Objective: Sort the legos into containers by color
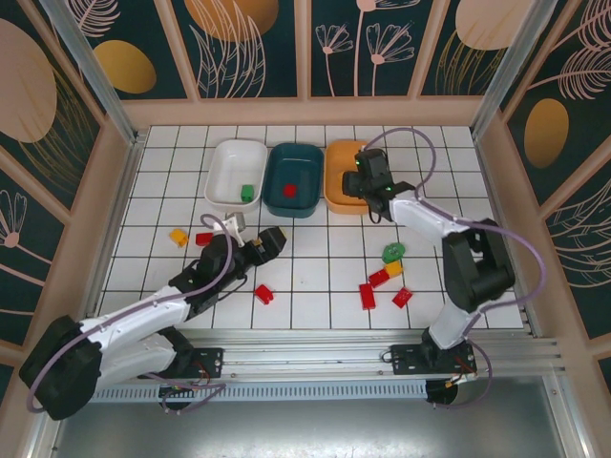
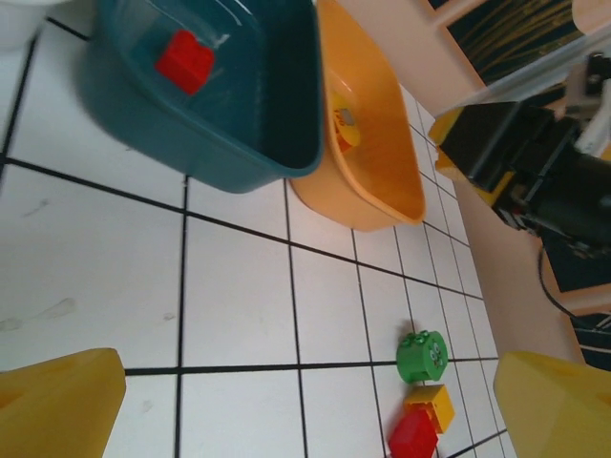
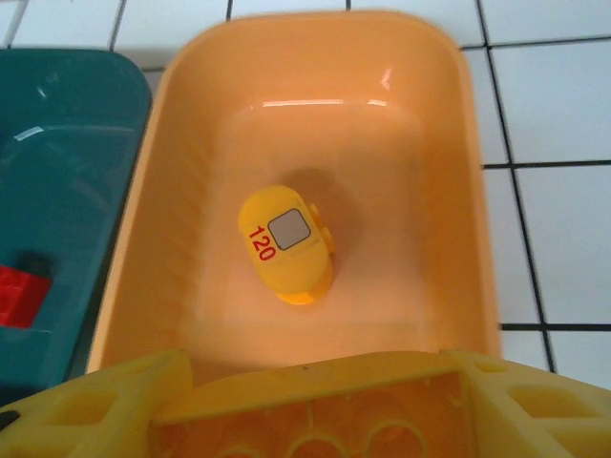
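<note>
Left arm (image 1: 143,320): lies low over the table (image 1: 315,281), stretched from its base toward 2 o'clock.
Left fingers (image 1: 271,239): spread wide, nothing between them.
Right arm (image 1: 473,262): elbow bent, reaching toward 11 o'clock over the orange tray (image 1: 336,198).
Right fingers (image 1: 363,181): above that tray; they are partly open.
Writing: red "120" beside a grey square on the yellow piece (image 3: 286,243), lying loose in the orange tray.
Teal tray (image 1: 296,147): holds a red brick (image 1: 289,190).
White tray (image 1: 239,143): holds a green brick (image 1: 247,193).
</note>
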Tool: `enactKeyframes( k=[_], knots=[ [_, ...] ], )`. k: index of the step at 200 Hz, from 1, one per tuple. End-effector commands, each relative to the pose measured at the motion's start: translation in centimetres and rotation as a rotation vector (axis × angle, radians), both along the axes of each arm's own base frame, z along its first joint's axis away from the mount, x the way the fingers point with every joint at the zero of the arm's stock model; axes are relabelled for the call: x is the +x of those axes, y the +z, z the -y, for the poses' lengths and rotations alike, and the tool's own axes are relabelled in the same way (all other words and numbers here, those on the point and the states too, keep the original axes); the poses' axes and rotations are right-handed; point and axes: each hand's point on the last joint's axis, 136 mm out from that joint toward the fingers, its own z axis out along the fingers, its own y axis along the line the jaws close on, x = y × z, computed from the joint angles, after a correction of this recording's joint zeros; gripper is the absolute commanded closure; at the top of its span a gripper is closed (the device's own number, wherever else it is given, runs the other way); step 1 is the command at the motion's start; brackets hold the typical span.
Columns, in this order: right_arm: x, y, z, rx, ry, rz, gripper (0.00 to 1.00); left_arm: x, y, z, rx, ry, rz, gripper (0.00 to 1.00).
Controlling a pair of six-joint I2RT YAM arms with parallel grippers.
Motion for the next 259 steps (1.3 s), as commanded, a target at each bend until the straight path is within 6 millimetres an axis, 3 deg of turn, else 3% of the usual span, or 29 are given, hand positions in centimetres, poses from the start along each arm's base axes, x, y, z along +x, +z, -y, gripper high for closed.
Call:
enactKeyframes(
  k=[1, 55, 133, 198, 233, 245, 259],
  knots=[
    [1.6, -0.8, -1.0, -0.021, 0.021, 0.002, 0.48, -1.0, -1.9, -2.3, 0.030, 0.076, -0.046, 0.01],
    [3.3, -3.2, -1.6, -0.050, 0.038, -0.045, 0.44, -2.3, -1.8, -4.3, 0.006, 0.119, -0.022, 0.01],
    [4.0, -3.8, -2.0, -0.063, 0.049, -0.082, 0.28, -1.1, -1.4, -0.8, 0.062, -0.010, -0.049, 0.01],
    [3.9, -3.0, -1.6, -0.065, 0.053, -0.089, 0.17, -0.6, -0.2, -0.6, 0.094, -0.012, -0.030, 0.01],
    [1.4, 1.2, -1.0, -0.039, 0.021, 0.004, 0.19, -0.3, 0.0, 0.4, 0.088, -0.049, -0.028, 0.01],
    [-0.4, 2.5, -0.5, -0.035, -0.003, 0.028, 0.23, -0.2, -0.5, 1.0, 0.089, -0.068, -0.040, 0.01],
    [-3.0, 2.7, 0.2, -0.044, -0.029, 0.020, 0.27, -0.2, -1.1, 1.7, 0.071, -0.096, -0.051, 0.01]
  ],
)
